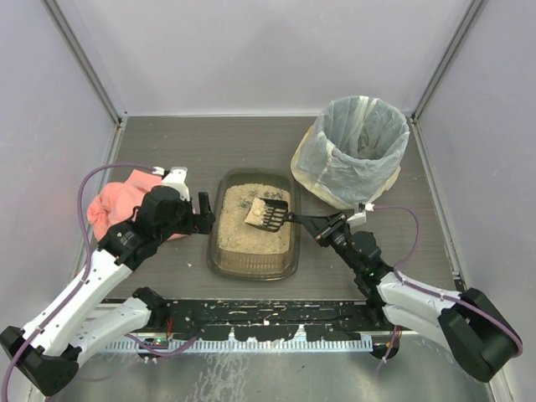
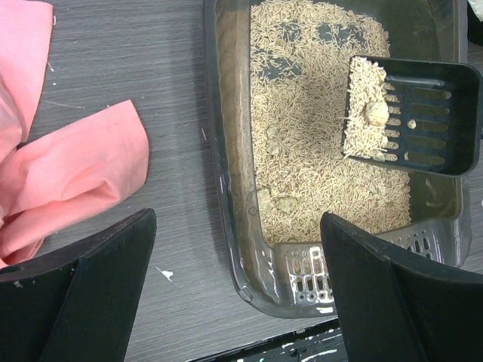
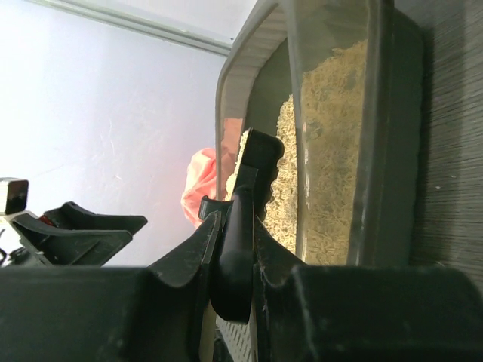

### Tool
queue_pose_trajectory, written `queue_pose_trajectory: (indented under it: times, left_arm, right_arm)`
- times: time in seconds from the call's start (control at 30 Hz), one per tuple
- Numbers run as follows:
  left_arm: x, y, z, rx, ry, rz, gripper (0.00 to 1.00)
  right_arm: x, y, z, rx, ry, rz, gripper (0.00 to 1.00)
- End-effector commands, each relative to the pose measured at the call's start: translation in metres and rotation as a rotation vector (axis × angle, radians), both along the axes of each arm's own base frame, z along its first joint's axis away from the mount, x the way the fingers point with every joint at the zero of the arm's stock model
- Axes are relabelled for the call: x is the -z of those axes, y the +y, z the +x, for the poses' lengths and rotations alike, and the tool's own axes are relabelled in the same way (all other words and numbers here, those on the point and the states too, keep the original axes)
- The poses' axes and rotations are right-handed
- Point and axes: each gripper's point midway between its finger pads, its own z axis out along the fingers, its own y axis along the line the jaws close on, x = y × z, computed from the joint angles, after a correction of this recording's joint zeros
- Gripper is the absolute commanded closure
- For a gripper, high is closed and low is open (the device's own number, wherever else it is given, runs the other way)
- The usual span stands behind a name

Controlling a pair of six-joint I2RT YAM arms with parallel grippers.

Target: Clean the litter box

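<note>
The litter box (image 1: 251,273) sits at the middle of the table (image 1: 184,142), in the centre of the top view. A scoop (image 1: 268,214) hangs over its far half, handle reaching right into the right tool (image 1: 322,224). The bin (image 1: 362,155) stands at upper right, behind and right of the box. A cloth (image 1: 117,208) lies at the left, with the left tool (image 1: 204,214) between it and the box.
</note>
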Motion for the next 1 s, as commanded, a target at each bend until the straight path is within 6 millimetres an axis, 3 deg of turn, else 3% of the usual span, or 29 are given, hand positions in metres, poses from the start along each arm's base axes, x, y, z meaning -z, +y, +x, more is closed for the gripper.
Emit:
queue_pose_trajectory:
  times: [0.0,0.07,0.17,0.3,0.43,0.57,0.67,0.7,0.8,0.83,0.9,0.97]
  left_arm:
    - [-0.020,0.003,0.004,-0.021,-0.049,-0.015,0.08]
    - [-0.020,0.005,0.004,-0.027,-0.052,-0.007,0.08]
    - [-0.022,0.005,0.004,-0.028,-0.053,-0.004,0.08]
    - [-0.022,0.010,0.004,-0.040,-0.060,0.009,0.08]
    - [-0.025,0.011,0.003,-0.042,-0.063,0.010,0.08]
    - [-0.024,0.013,0.003,-0.050,-0.072,0.009,0.07]
    - [-0.025,0.012,0.004,-0.049,-0.067,0.009,0.07]
    - [-0.025,0.012,0.004,-0.048,-0.065,0.007,0.07]
    - [-0.024,0.011,0.005,-0.050,-0.072,-0.001,0.07]
    - [-0.022,0.010,0.006,-0.051,-0.071,-0.003,0.07]
    - [-0.023,0.008,0.007,-0.047,-0.063,-0.006,0.07]
    - [-0.022,0.007,0.005,-0.045,-0.053,-0.005,0.07]
  right_arm:
    - [-0.053,0.012,0.000,-0.060,-0.130,0.172,0.99]
    - [-0.059,0.010,-0.002,-0.074,-0.163,0.216,0.99]
    - [-0.050,0.000,0.005,-0.030,-0.122,0.239,0.99]
    - [-0.066,0.020,0.002,-0.138,-0.180,0.231,0.99]
    - [-0.049,-0.007,0.012,-0.032,-0.117,0.245,0.99]
    - [-0.069,0.020,0.003,-0.155,-0.196,0.181,0.99]
    - [-0.047,-0.011,0.012,-0.025,-0.117,0.194,0.99]
    - [-0.047,-0.011,0.012,-0.024,-0.115,0.184,0.99]
    - [-0.064,0.012,0.002,-0.142,-0.182,0.144,0.99]
    - [-0.067,0.010,0.002,-0.136,-0.197,0.152,0.99]
    - [-0.053,-0.009,0.011,-0.047,-0.137,0.159,0.99]
    - [-0.055,-0.007,0.012,-0.058,-0.142,0.138,0.99]
